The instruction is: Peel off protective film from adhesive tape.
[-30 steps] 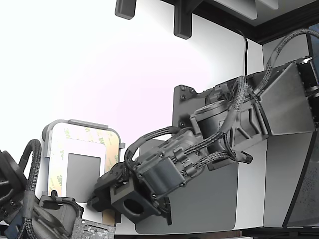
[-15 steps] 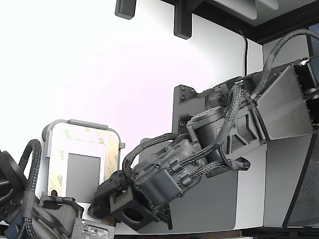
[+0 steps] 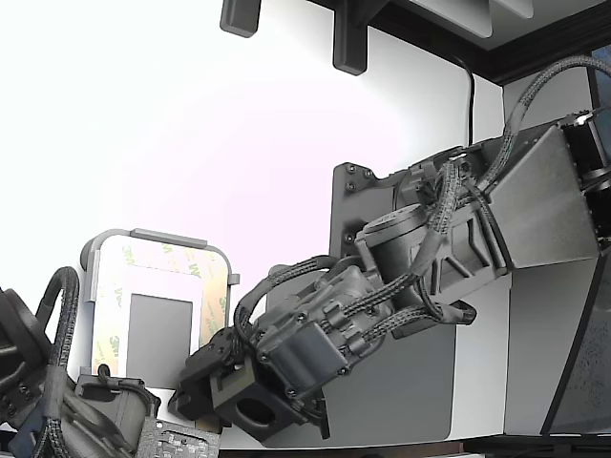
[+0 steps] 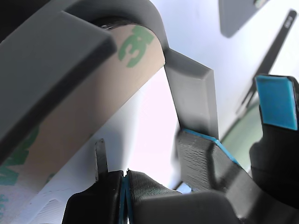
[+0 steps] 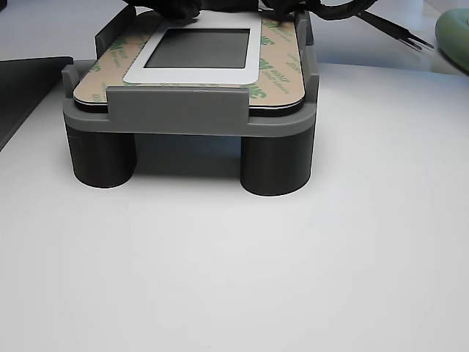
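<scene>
The protective film point(image 3: 214, 286) is a tan band with green "3M" logos bordering a dark grey rectangle point(image 3: 158, 329) inside a light-grey fixture point(image 3: 153, 237). The other view shows the film point(image 5: 280, 70) lying flat on the raised fixture point(image 5: 176, 110). The adhesive tape is hidden beneath it. My gripper point(image 3: 196, 384) reaches in from the exterior view's right to the fixture's lower right corner. In the wrist view the film point(image 4: 117, 74) curves close overhead. My gripper point(image 4: 125, 181) is shut, its ribbed pads meeting along a blue seam, and no film shows between them.
A second arm point(image 3: 67, 410) sits at the exterior view's lower left, just below the fixture. A dark grey plate point(image 3: 391, 391) lies under my arm. Tweezers point(image 5: 396, 29) and a green object point(image 5: 456, 29) lie beside the fixture. Another blue-padded finger point(image 4: 275, 100) shows in the wrist view.
My arm has dropped lower and slightly leftward in the exterior view, bringing the gripper down against the fixture's corner. The film looks unchanged.
</scene>
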Controlling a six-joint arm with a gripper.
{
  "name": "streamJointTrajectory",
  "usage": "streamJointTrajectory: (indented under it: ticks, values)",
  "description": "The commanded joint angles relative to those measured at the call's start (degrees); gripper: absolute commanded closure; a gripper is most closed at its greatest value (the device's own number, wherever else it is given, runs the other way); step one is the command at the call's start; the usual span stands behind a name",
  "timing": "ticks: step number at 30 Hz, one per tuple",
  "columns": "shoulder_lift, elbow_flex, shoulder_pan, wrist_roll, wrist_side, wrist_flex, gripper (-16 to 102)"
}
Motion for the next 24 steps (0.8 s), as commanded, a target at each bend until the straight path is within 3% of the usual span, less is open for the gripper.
streamJointTrajectory:
  ticks: [1, 24]
  values:
    - [1.14, -2.02, -0.44, 0.0, -0.18, 0.0, 97]
    - [1.14, -2.29, -0.44, 0.26, 0.0, 0.44, 97]
